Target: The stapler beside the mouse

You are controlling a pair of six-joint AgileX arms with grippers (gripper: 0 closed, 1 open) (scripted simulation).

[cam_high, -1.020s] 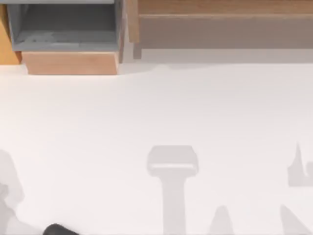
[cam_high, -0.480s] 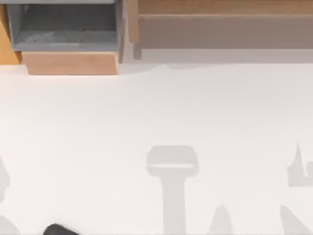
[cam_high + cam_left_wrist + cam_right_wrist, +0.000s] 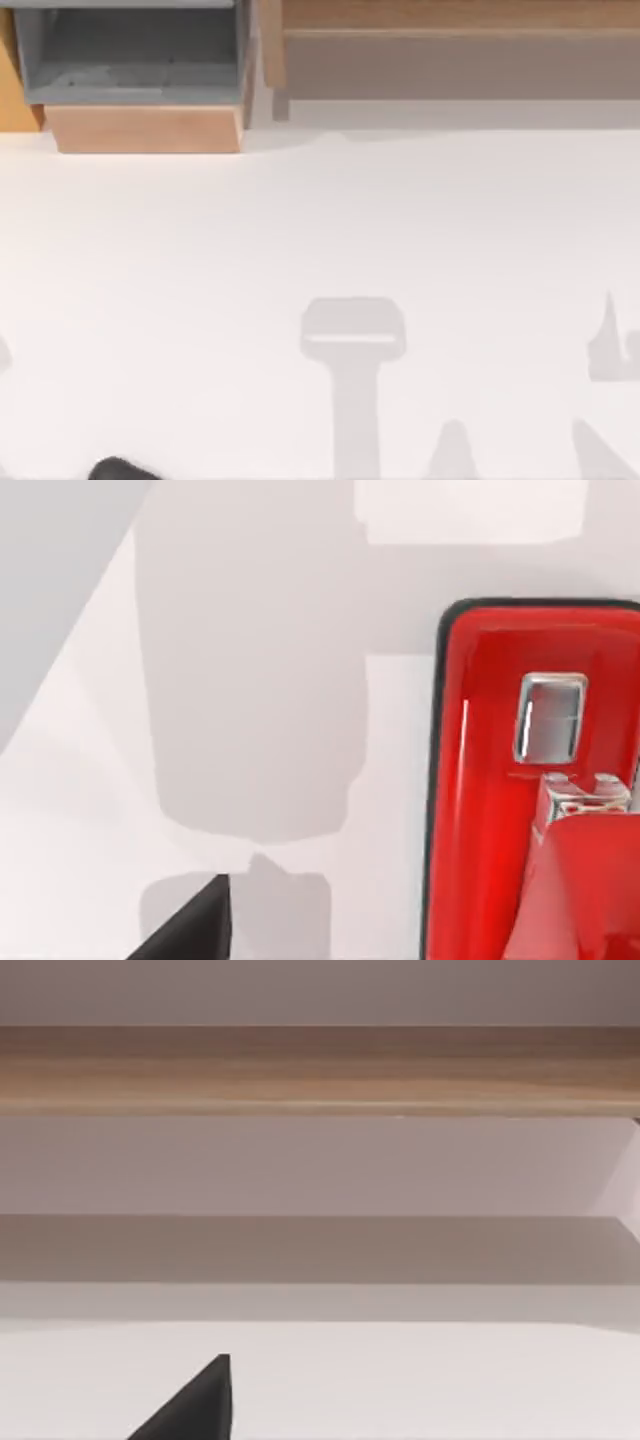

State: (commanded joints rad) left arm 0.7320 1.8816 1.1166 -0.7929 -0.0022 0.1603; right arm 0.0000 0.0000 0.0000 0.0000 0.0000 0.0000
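the stapler (image 3: 510,810) lies flat on the white table (image 3: 320,230), seen close from the left wrist view, so the left arm hangs just above it; where it sits on the table as the top view lays it out cannot be told. a dark rounded thing (image 3: 118,468) at the near edge of the top view, toward the left, may be the mouse, but too little of it shows to be sure. the stapler looks like a stiff, hard body with a glossy red shell, a dark rim along its base and a bright metal plate (image 3: 550,718) set into the top, so it should be light and rigid but slick under the pads. the best hold is probably across its narrow width, on the two long straight sides and near the middle of its length (the hinged upper arm may give if squeezed from top to bottom). a sliver of black finger (image 3: 190,930) shows in the left wrist view, and whether that hand is spread or pressed together cannot be told. the right arm is parked facing the wooden shelf (image 3: 320,1065) at the back, with one black finger (image 3: 195,1405) showing, its state equally unclear.
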